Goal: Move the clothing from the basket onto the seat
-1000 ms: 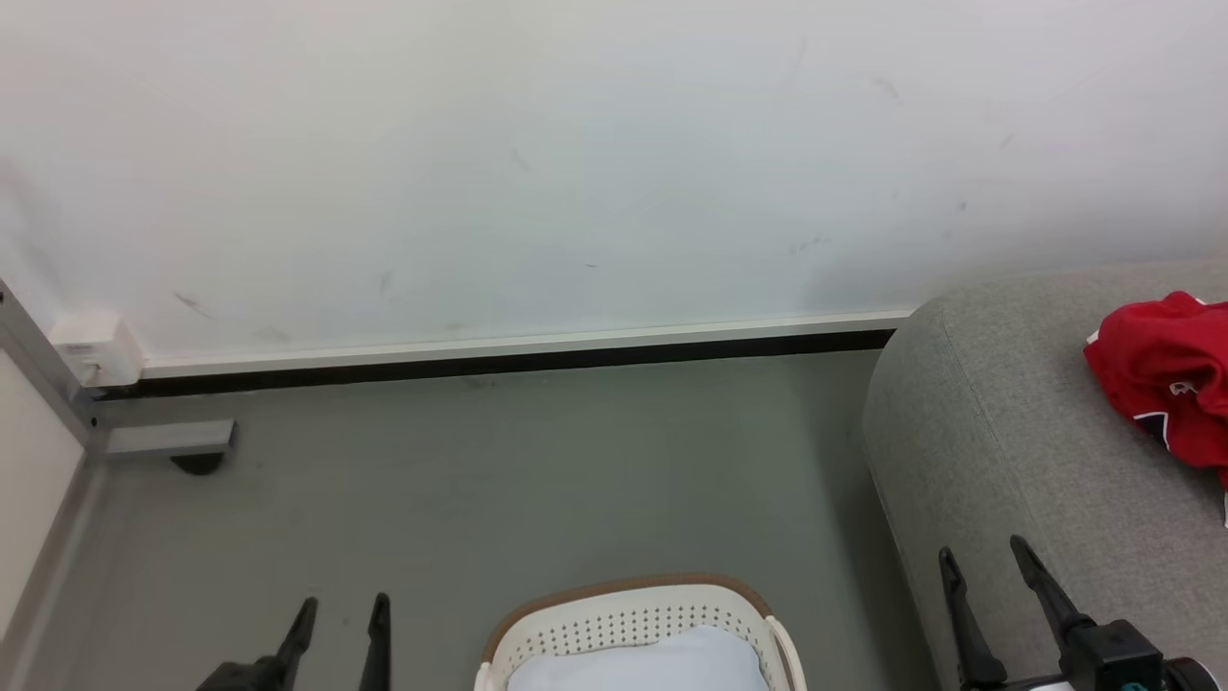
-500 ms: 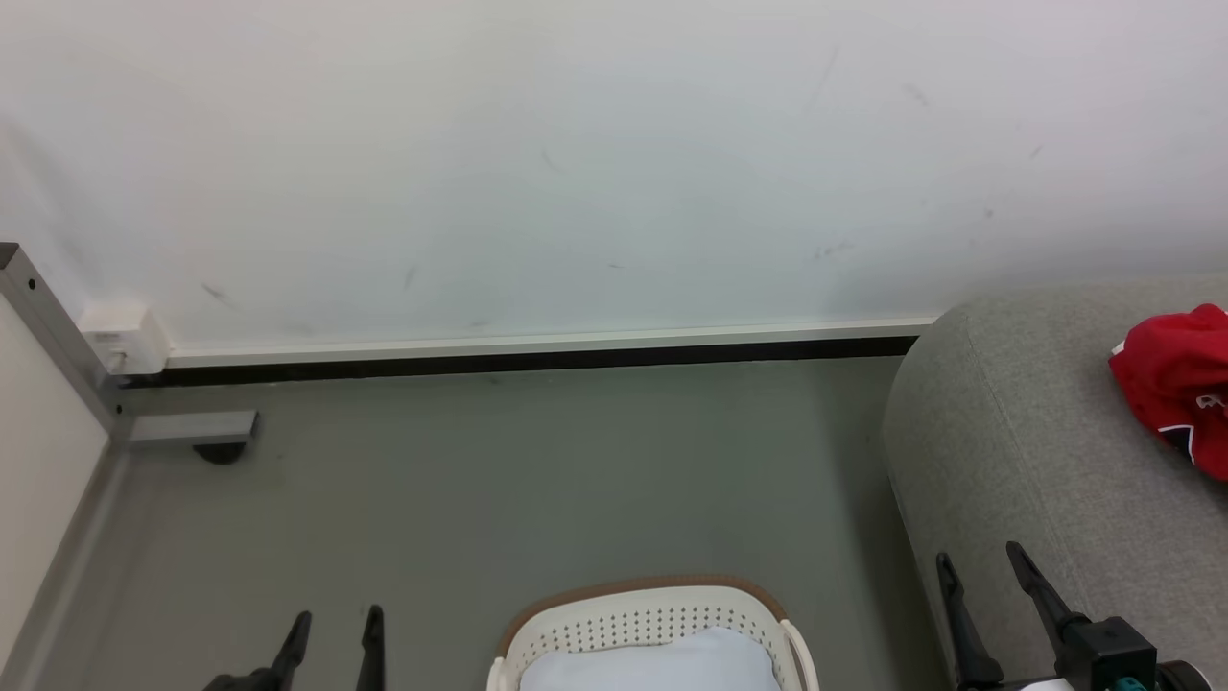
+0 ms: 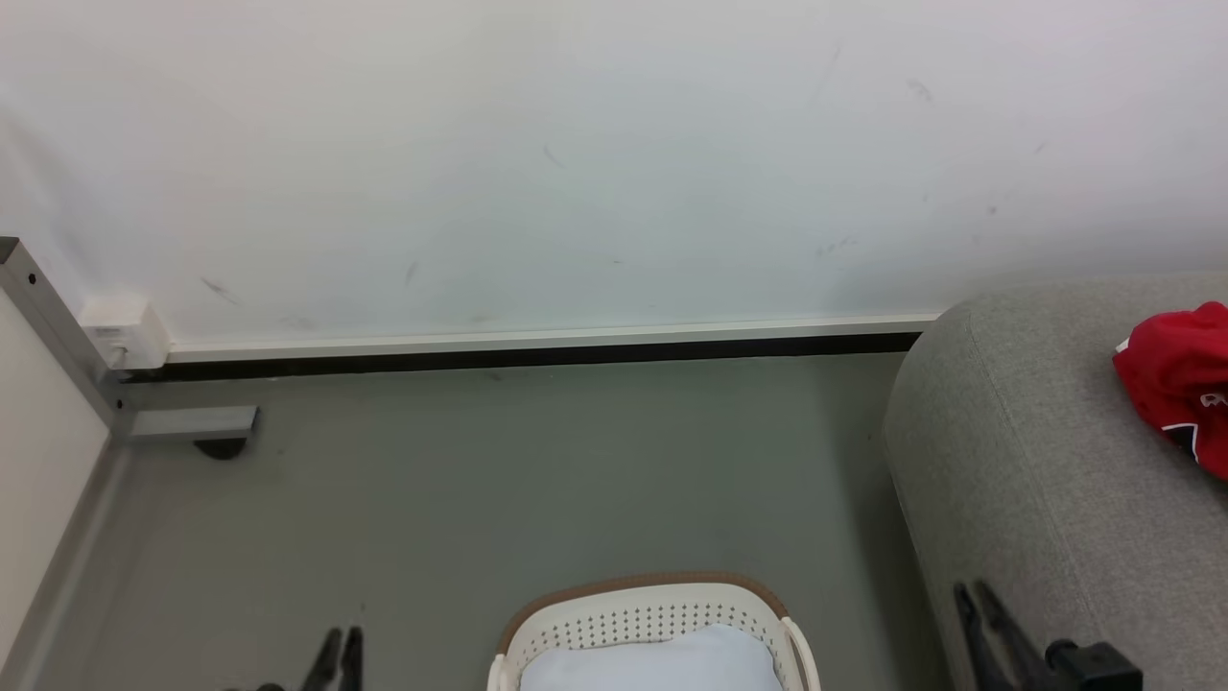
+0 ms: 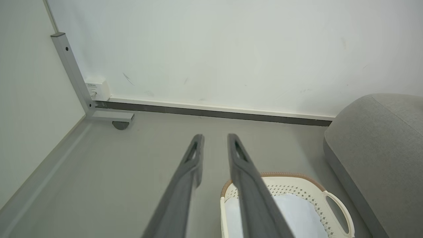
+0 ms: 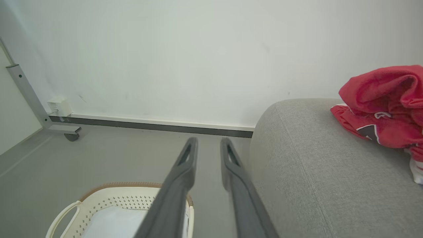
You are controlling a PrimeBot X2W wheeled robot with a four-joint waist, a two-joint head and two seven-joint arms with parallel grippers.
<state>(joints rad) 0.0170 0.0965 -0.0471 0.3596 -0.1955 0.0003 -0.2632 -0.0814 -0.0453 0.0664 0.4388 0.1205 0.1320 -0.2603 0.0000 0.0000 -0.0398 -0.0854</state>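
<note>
Left wrist view: the left gripper (image 4: pixel 214 140) is partly open and empty; the right gripper (image 5: pixel 208 142) likewise. Between them, the basket (image 3: pixel 643 583) shows pale padding (image 3: pixel 652 662). Farther right, red clothing (image 5: pixel 380 105) lies crumpled on the seat (image 3: pixel 1036 461), probably light and limp, best pinched at a raised fold.

head: above, facing wall (image 3: pixel 576 144) | wrists: lower, along fingers (image 4: pixel 185 178) | shared: basket (image 3: pixel 633 614), seat (image 3: pixel 1017 461)

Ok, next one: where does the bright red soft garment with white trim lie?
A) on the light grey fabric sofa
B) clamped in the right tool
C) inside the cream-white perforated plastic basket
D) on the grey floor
A: the bright red soft garment lies on the light grey fabric sofa; the cream-white perforated plastic basket holds pale padding.
</note>
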